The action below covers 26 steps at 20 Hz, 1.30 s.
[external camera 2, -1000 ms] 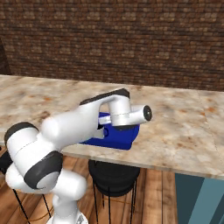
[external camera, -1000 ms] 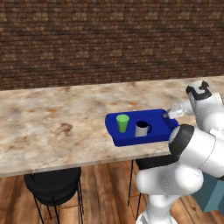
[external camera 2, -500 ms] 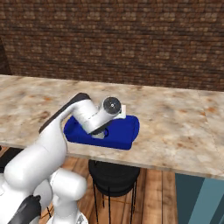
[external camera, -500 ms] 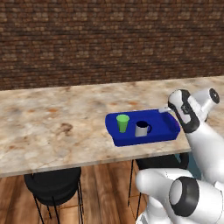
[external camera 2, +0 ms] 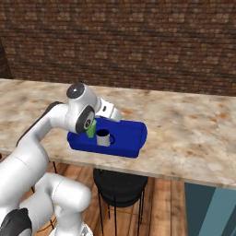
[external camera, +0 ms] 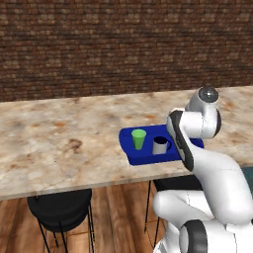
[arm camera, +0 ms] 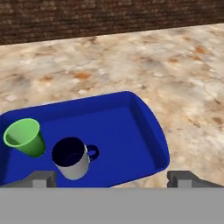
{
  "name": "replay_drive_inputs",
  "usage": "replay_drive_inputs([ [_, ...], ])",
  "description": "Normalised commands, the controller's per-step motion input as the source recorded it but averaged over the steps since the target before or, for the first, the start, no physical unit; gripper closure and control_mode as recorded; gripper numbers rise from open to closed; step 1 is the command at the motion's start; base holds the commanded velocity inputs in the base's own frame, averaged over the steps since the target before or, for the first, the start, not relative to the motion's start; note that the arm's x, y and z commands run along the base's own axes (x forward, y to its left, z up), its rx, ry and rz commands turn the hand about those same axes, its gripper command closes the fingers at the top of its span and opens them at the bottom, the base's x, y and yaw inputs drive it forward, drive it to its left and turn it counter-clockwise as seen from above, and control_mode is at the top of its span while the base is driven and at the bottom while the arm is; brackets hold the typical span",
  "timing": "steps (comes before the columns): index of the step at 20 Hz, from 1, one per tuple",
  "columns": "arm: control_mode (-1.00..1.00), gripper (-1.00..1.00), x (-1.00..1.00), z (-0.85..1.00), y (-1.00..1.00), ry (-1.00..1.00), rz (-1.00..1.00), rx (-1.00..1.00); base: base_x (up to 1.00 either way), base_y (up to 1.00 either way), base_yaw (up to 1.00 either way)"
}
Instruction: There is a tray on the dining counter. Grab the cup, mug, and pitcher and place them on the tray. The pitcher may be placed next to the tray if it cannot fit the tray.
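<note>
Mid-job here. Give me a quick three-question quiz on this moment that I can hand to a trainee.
1. True or false: the green cup and the grey mug both stand upright on the blue tray.
2. Multiple choice: the part of the tray beside the mug's handle is A) bare, B) taken by a pitcher, C) covered by a plate.
3. How does the gripper stand, and does it hold anything?

Key
1. True.
2. A.
3. Its jaws are wide open with nothing between them, above the tray's near edge on the dining counter.
</note>
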Motion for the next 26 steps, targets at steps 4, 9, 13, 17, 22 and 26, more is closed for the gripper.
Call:
replay_drive_inputs([
  [4, -1.0, -1.0, -0.31, 0.14, -0.27, 0.14, -0.12, -0.07, 0.0, 0.0, 0.0],
  [9, -1.0, -1.0, -0.54, 0.18, -0.09, 0.07, 0.01, -0.01, 0.0, 0.0, 0.0],
  [13, -1.0, -1.0, -0.61, 0.31, 0.07, 0.03, 0.07, 0.0, 0.0, 0.0, 0.0],
  [17, -1.0, -1.0, -0.5, 0.24, 0.18, 0.01, 0.09, 0.0, 0.0, 0.0, 0.0],
  [22, -1.0, -1.0, -0.56, 0.09, 0.2, 0.0, 0.1, 0.0, 0.0, 0.0, 0.0],
  [26, -1.0, -1.0, -0.45, 0.0, 0.14, 0.0, 0.09, 0.0, 0.0, 0.0, 0.0],
])
